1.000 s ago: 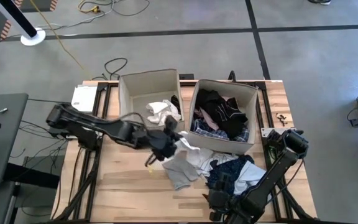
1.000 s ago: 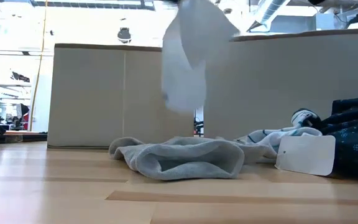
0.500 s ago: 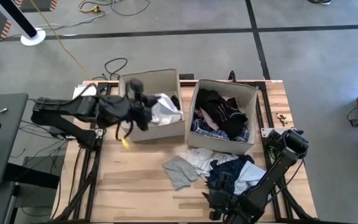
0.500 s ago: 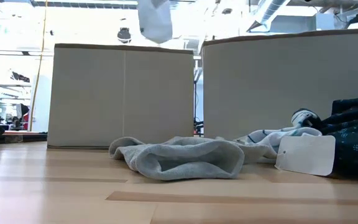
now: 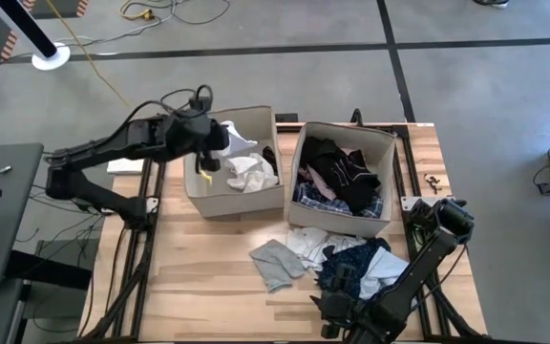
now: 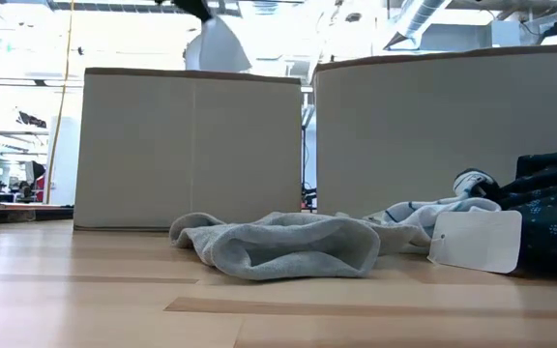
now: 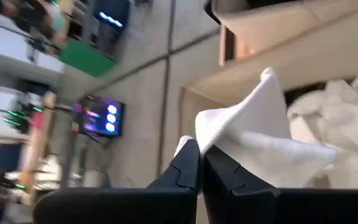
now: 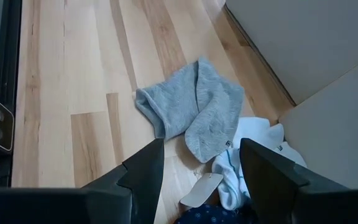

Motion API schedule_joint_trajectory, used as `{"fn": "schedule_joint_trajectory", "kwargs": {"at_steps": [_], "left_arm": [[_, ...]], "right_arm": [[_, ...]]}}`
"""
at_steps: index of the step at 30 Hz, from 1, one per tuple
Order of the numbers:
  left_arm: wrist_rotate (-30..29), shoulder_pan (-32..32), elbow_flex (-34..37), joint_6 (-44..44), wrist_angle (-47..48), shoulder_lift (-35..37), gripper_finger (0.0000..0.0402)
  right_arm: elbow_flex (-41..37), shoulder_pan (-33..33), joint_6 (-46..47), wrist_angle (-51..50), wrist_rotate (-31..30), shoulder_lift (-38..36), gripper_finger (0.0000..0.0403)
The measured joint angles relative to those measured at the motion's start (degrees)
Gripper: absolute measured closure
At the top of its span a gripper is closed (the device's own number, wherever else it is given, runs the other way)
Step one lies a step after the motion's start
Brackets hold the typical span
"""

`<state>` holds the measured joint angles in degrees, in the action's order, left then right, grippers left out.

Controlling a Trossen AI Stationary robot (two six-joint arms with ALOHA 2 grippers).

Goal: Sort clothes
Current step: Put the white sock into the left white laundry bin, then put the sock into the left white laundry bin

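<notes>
Your left gripper (image 5: 208, 151), pinched shut on the white garment (image 7: 260, 140), hangs over the left box's (image 5: 197, 196) left wall, cloth trailing inward; right gripper (image 8: 194, 180) waits half-open, empty.

Place: a robotics lab or workshop hall, not a home.
Floor: bare grey concrete floor (image 5: 285, 81) crossed by dark taped lines, with loose yellow and black cables (image 5: 151, 13) lying on it.
Bench: pale wooden butcher-block table (image 5: 208, 277) on a black metal frame.
Ceiling: exposed silver ducts (image 6: 433, 14) in the low view.
Beyond: lit equipment screen (image 7: 101, 117) in the left wrist view.
</notes>
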<state>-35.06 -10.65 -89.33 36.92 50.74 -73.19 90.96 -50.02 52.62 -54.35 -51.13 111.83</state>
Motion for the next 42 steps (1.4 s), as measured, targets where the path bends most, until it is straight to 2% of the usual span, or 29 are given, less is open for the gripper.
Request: {"fn": "schedule_joint_trajectory", "kwargs": {"at_steps": [6, 14, 25, 32, 35, 39, 42], "left_arm": [[7.8, -6.2, 3.7, -2.5, 0.4, 0.0, 0.0401], [16.8, -11.2, 8.0, -5.1, 0.9, 0.0, 0.0397], [18.4, -14.9, 14.5, -6.7, 0.8, 0.0, 0.0346], [18.4, -15.1, 15.2, -8.4, 0.8, 0.0, 0.0291], [18.3, -14.8, 15.2, -9.4, 0.7, 0.0, 0.0263], [18.3, -14.1, 15.0, -10.7, 0.7, 0.4, 0.0235], [18.3, -13.2, 14.4, -11.3, -1.7, 1.4, 0.0222]], "right_arm": [[0.0, 0.0, 0.0, -0.1, 0.3, 0.0, 0.0180], [-0.4, 1.1, 1.5, -1.5, 2.2, 0.0, 0.0180], [-0.4, 2.4, 1.5, -1.5, 2.9, 0.0, 0.0180], [-0.6, 5.2, 2.7, -1.7, 3.3, 0.0, 0.0180], [-3.1, 6.6, 4.9, 0.3, 3.6, -0.1, 0.0180], [-8.7, 8.5, 8.5, 5.9, 8.4, 0.0, 0.0180], [-12.0, 9.5, 15.2, 6.6, 9.3, 0.1, 0.0180]]}}
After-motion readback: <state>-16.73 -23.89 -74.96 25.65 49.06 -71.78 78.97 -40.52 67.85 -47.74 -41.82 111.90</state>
